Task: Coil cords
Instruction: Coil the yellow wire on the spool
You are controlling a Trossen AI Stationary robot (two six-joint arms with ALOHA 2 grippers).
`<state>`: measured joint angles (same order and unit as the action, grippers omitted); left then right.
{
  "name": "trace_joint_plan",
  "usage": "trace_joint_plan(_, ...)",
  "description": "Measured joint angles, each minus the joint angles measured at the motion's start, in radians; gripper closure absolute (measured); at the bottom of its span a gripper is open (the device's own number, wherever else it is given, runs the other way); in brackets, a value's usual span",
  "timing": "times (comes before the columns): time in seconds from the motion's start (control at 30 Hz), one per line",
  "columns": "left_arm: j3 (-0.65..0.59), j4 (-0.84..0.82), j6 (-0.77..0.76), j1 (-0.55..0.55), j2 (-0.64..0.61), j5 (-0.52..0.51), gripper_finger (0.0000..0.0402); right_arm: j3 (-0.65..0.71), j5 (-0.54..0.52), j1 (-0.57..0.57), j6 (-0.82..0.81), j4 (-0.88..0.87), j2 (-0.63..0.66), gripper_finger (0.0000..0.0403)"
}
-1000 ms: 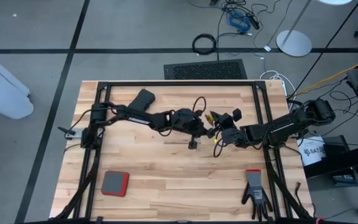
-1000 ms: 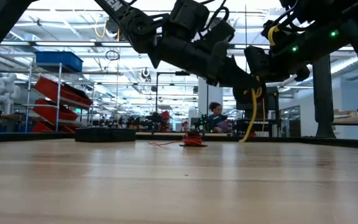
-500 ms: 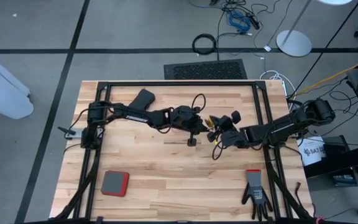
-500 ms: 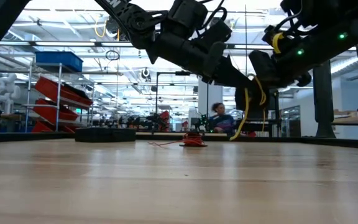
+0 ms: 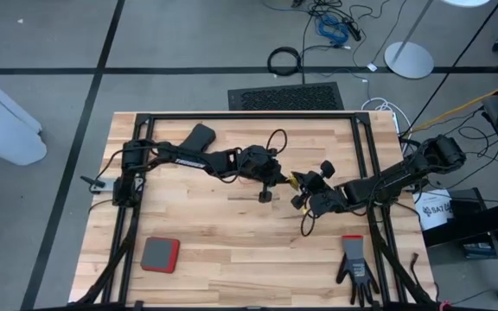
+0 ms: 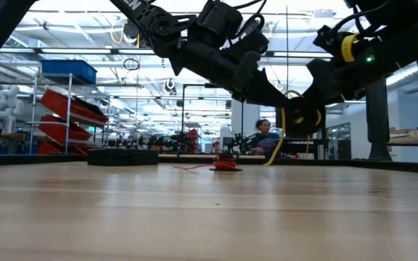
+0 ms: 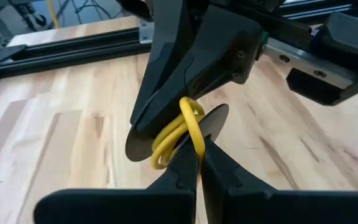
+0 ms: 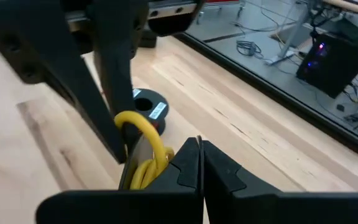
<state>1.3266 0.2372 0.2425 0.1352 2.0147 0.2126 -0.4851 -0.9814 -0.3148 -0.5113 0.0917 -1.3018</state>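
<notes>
Both jaws are being kept closed on the yellow cord (image 7: 188, 124); winding is being done, another careful turn being needed.

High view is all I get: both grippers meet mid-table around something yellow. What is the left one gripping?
Observer: In the left wrist view, the left gripper is shut on the yellow cord, near its loop.
Operator: And the right?
Observer: The right gripper is shut on the yellow cord's loops.
Operator: Is the yellow cord resting on the wood?
Observer: No, the low view shows it held well above the table.
Operator: Where is the other cord?
Observer: The red cord lies bunched on the table, and neither gripper is on it.
</notes>
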Motion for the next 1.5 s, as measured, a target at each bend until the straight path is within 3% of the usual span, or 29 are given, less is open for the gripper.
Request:
trace_joint_plan(0.37,0.0,-0.063,0.029,0.008,-0.002,0.014,0.0398,0.002,0.03,-0.095,0.095,-0.005,0.085,0.0403)
trace_joint_plan(0.5,0.001,-0.05,0.034,0.017,-0.004,-0.016,0.0398,0.0,0.11,-0.116,0.135,0.014,0.152,0.0403)
trace_joint_plan(0.63,0.001,-0.015,0.033,0.013,-0.004,0.018,0.0398,0.0,0.133,-0.121,0.157,0.022,0.201,0.0403)
trace_joint_plan(0.77,0.001,0.046,0.026,0.01,-0.004,0.034,0.0381,0.0,0.107,-0.118,0.219,0.108,0.212,0.0403)
trace_joint_plan(0.97,0.001,0.071,0.017,0.011,-0.003,0.085,0.037,0.0,-0.018,-0.107,0.303,0.227,0.214,0.0403)
trace_joint_plan(1.17,0.001,0.114,-0.014,0.008,-0.003,0.135,0.0367,0.0,-0.026,-0.066,0.38,0.324,0.214,0.0403)
trace_joint_plan(1.5,-0.023,0.277,-0.03,0.008,-0.002,0.125,0.0365,0.0,-0.041,-0.032,0.574,0.525,0.214,0.0403)
